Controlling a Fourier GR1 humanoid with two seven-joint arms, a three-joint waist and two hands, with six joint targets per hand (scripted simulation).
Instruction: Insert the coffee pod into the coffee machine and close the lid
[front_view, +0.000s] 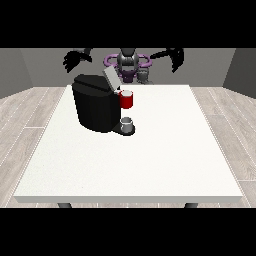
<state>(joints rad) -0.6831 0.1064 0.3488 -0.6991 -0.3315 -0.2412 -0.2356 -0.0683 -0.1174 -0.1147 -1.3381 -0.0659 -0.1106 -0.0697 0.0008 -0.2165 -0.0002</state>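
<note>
The black coffee machine (95, 107) stands on the white table (150, 160), left of the middle. Its grey lid (111, 77) is tilted up, open. A red pod holder (127, 101) sticks out on the machine's right side, with a pale spot at its top. I cannot tell whether that spot is the coffee pod. Both black hands are raised beyond the table's far edge, well apart from the machine. The hand at the view's left (75, 59) has relaxed fingers and holds nothing. The hand at the view's right (175, 58) hangs fingers down and is also empty.
A small grey cup (128, 124) sits on the machine's base under the red holder. A small grey shape (144, 75) shows beside the robot's torso, above the table's far edge. What it is I cannot tell. Wooden floor surrounds the table.
</note>
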